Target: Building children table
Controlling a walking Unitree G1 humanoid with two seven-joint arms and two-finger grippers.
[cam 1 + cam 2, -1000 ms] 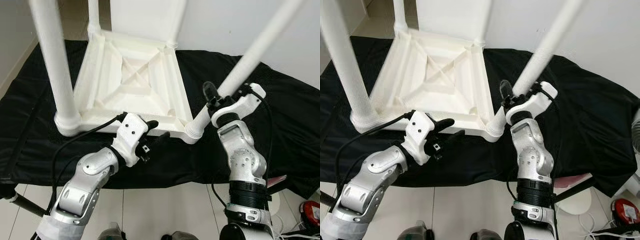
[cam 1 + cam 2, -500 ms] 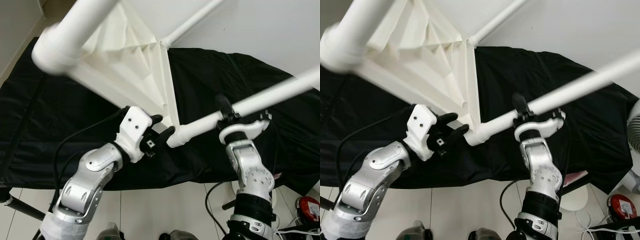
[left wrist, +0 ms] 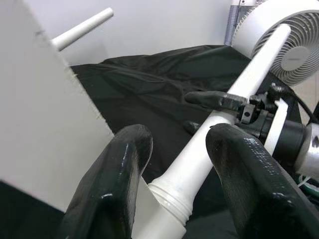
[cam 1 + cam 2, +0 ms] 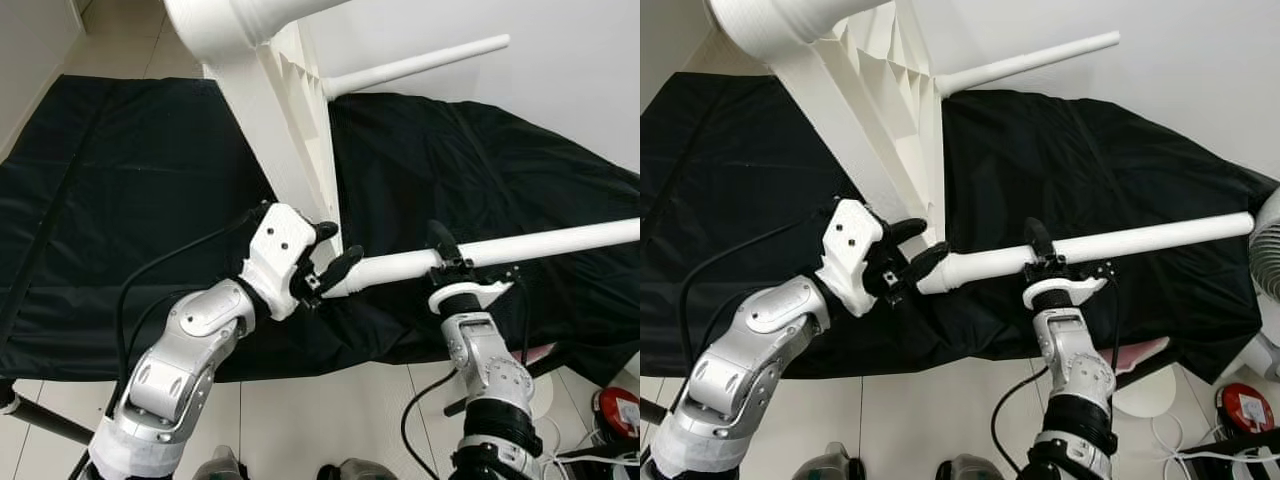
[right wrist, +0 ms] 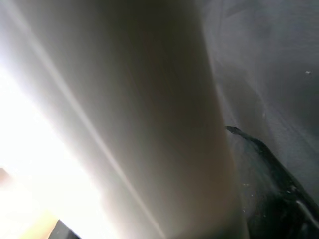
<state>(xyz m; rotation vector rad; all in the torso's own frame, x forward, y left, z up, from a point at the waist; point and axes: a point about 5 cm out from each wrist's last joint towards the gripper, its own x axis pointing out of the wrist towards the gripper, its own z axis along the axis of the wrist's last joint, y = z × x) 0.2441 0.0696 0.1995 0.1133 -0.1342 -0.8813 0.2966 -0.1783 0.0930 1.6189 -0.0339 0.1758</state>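
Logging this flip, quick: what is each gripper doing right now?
Left gripper: open, fingers either side of the table leg at its base.
Right gripper: shut on the table leg, midway along.

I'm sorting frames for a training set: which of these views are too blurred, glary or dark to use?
Left and right eye views: sharp and evenly lit, white table leg crisp against the black cloth. Left wrist view: usable, its near black fingers slightly soft, with gloss highlights. Right wrist view: poor, the leg pressed close to the lens is a defocused blur, overexposed to white at one corner, dark elsewhere.
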